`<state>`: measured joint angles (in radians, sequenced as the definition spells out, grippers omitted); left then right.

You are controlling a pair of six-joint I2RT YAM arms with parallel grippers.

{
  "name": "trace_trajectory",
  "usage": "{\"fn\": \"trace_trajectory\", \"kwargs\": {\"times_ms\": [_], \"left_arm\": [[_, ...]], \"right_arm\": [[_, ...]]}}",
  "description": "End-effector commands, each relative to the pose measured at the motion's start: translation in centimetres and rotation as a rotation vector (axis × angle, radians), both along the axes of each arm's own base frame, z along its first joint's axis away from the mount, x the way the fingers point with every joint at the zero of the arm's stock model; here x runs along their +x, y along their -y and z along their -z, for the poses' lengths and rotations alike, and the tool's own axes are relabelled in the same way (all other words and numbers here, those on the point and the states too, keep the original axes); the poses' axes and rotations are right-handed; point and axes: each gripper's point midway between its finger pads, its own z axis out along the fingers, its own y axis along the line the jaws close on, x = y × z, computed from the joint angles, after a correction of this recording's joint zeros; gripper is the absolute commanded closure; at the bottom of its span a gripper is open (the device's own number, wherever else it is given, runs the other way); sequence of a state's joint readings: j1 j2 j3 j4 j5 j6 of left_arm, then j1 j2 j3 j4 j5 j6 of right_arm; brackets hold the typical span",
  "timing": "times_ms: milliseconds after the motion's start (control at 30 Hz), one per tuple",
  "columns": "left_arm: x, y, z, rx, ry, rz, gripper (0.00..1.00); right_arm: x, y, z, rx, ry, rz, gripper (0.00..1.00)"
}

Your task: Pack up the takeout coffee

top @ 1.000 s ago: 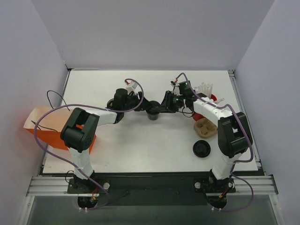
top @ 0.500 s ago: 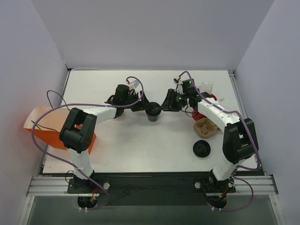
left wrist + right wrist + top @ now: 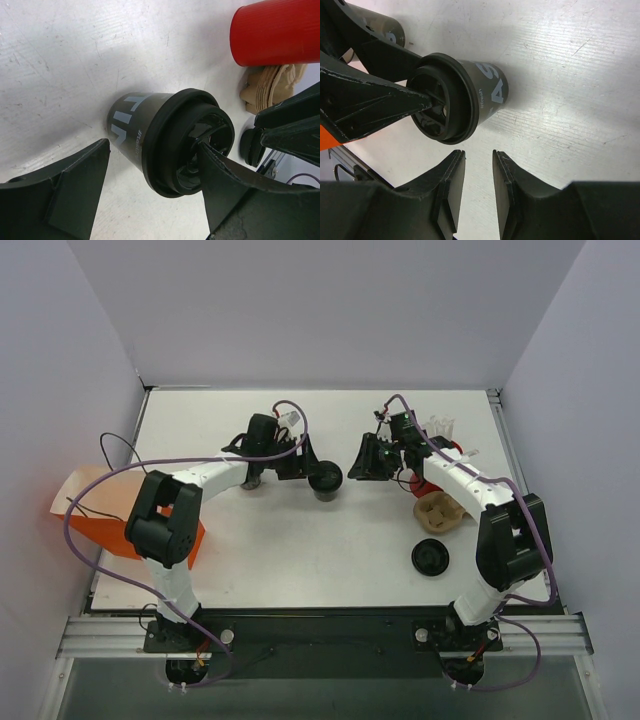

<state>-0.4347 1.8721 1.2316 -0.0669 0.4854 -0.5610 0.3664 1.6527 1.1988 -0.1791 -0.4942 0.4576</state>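
The takeout coffee point(image 3: 326, 480), a small dark cup with pale lettering and a black round lid, stands upright on the white table. My left gripper point(image 3: 312, 472) is open around it. In the left wrist view the cup point(image 3: 165, 135) sits between the fingers, with a clear gap on the left side, while the right finger point(image 3: 225, 175) reaches over the lid's rim. My right gripper point(image 3: 358, 465) hangs just right of the cup, apart from it. In the right wrist view its jaws point(image 3: 478, 155) stand narrowly apart with nothing between them, and the cup point(image 3: 470, 95) is beyond the tips.
A red cup point(image 3: 275, 30) and a brown cardboard carrier point(image 3: 438, 512) lie at the right. A loose black lid disc point(image 3: 430, 558) sits nearer the front. Another dark cup point(image 3: 385, 30) stands behind the left arm. An orange bag point(image 3: 110, 515) stands on the table's left side.
The left gripper's jaws have spread wider around the cup. The right gripper has drawn back to the right, away from the cup. The cup has stayed in place.
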Motion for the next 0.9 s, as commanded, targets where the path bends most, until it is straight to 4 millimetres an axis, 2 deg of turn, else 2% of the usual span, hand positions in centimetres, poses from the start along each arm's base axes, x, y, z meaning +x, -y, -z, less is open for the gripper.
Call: {"fn": "trace_trajectory", "kwargs": {"times_ms": [0, 200, 400, 500, 567, 600, 667, 700, 733, 767, 800, 833, 867], "left_arm": [[-0.2, -0.2, -3.0, -0.010, 0.037, 0.029, 0.20], [0.7, 0.6, -5.3, -0.042, 0.073, 0.041, 0.20], [1.5, 0.6, -5.9, -0.017, 0.086, 0.036, 0.20], [1.6, -0.1, -6.1, 0.030, 0.107, 0.012, 0.21], [1.7, -1.1, -6.2, 0.081, 0.124, -0.021, 0.21], [1.6, -1.5, -7.3, 0.088, 0.151, -0.036, 0.21], [1.6, -2.8, -7.5, 0.138, 0.172, -0.083, 0.22], [1.3, -3.3, -8.8, 0.142, 0.201, -0.097, 0.23], [0.9, -4.0, -8.7, 0.168, 0.200, -0.111, 0.23], [0.5, -4.7, -10.0, 0.181, 0.235, -0.127, 0.24], [0.4, -5.6, -10.3, 0.207, 0.253, -0.153, 0.24], [-0.1, -6.1, -10.6, 0.221, 0.260, -0.159, 0.24], [-1.1, -6.9, -11.3, 0.234, 0.289, -0.162, 0.24]], "right_arm": [[0.7, -0.1, -1.3, -0.016, 0.034, 0.004, 0.70], [1.0, -0.2, -1.2, -0.016, 0.030, 0.005, 0.70], [0.9, -0.3, -1.4, -0.023, 0.042, 0.000, 0.70], [1.1, -0.2, -1.9, -0.040, 0.066, -0.001, 0.70], [1.5, 0.0, -2.4, -0.069, 0.080, 0.012, 0.70], [1.4, -0.1, -2.3, -0.083, 0.074, 0.015, 0.70], [2.3, 0.1, -2.8, -0.114, 0.097, 0.055, 0.70], [2.4, -0.1, -2.5, -0.126, 0.088, 0.059, 0.70], [2.4, -0.3, -2.5, -0.129, 0.087, 0.058, 0.69], [2.8, -0.6, -3.2, -0.130, 0.103, 0.063, 0.68], [2.7, -0.7, -2.9, -0.151, 0.095, 0.058, 0.63], [2.4, -1.5, -3.2, -0.166, 0.109, 0.041, 0.61], [2.7, -1.3, -3.2, -0.205, 0.129, 0.056, 0.61]]}}
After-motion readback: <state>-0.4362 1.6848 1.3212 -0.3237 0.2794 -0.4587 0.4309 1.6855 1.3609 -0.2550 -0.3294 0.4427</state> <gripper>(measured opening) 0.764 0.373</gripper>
